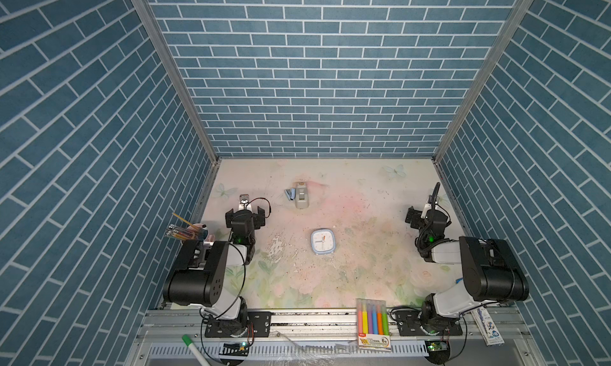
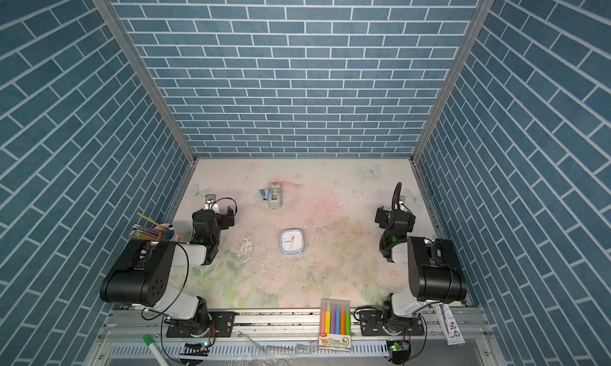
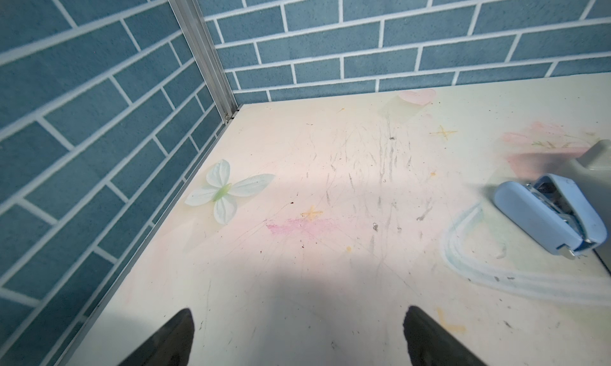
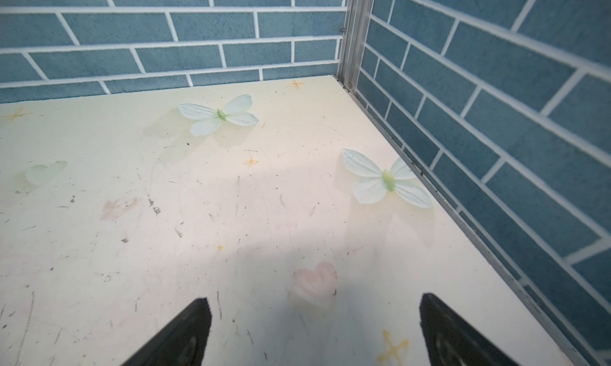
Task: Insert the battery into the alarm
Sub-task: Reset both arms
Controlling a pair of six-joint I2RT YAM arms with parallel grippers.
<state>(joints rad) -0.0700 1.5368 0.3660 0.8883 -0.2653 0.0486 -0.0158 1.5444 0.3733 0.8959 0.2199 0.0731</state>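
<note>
The alarm lies flat on the worktop w/ its white face up. In both top views the alarm shows its orange-red hands. It is light blue and rounded-square, and nothing touches it.

The left fingers are released. In the left wrist view the two black tips stand wide apart, and only bare, scratched worktop shows between them. In a top view the left fingers are to the left of the alarm and a bit farther toward the back wall, well apart from it.

The right fingers are released too, spread wide w/ only worktop between them. In a top view the right fingers are to the right of the alarm, also a bit farther back, well apart from it.

Other things, all apart from the alarm:
- A grey device is behind it toward the back wall, slightly left.
- A blue stapler is behind-left of the alarm. In the left wrist view the blue stapler shows its metal inside.
- A marker pack is in front of the alarm, slightly right, at the front rail.
- A pen cup is far left of the alarm, by the side wall.
</note>
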